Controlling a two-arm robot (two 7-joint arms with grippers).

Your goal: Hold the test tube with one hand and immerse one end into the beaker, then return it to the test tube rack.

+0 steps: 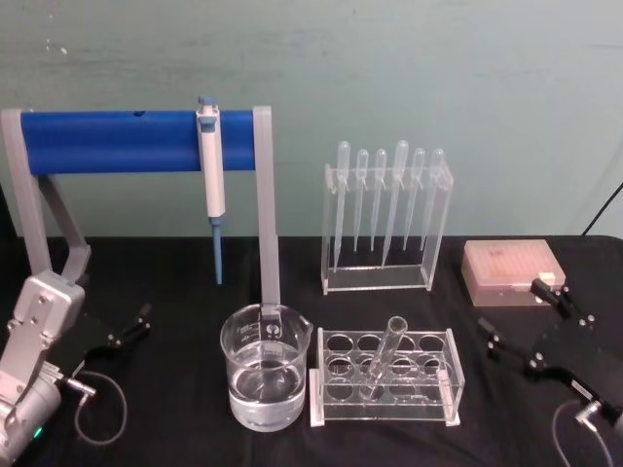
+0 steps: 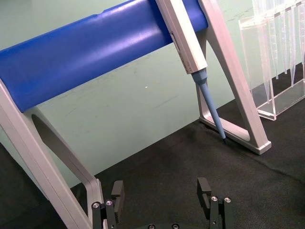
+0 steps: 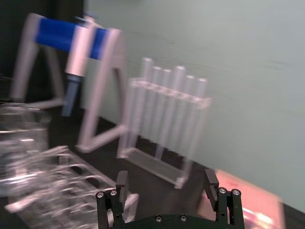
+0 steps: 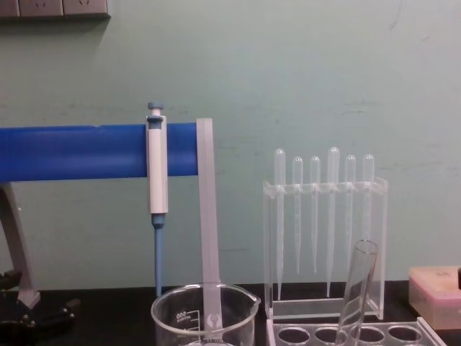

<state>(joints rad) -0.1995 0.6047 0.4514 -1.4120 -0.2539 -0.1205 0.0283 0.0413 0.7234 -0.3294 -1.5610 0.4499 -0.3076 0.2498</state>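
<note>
The test tube (image 1: 384, 356) leans tilted in a hole of the clear rack (image 1: 384, 381), its open rim up; in the chest view the test tube (image 4: 356, 288) rises beside the beaker (image 4: 205, 313). The beaker (image 1: 267, 377), holding clear liquid, stands just left of the rack. My left gripper (image 1: 129, 326) rests open near the table's left edge, well left of the beaker. To the right of the rack, my right gripper (image 1: 528, 316) is open and holds nothing. The wrist views show the left gripper (image 2: 161, 191) and the right gripper (image 3: 167, 183) with jaws apart and empty.
A grey stand with a blue bar (image 1: 117, 141) carries a blue-and-white pipettor (image 1: 211, 175) behind the beaker. A clear holder of thin pipettes (image 1: 386, 219) stands behind the rack. A pink box (image 1: 511, 272) sits at the back right. Cables lie by both arms.
</note>
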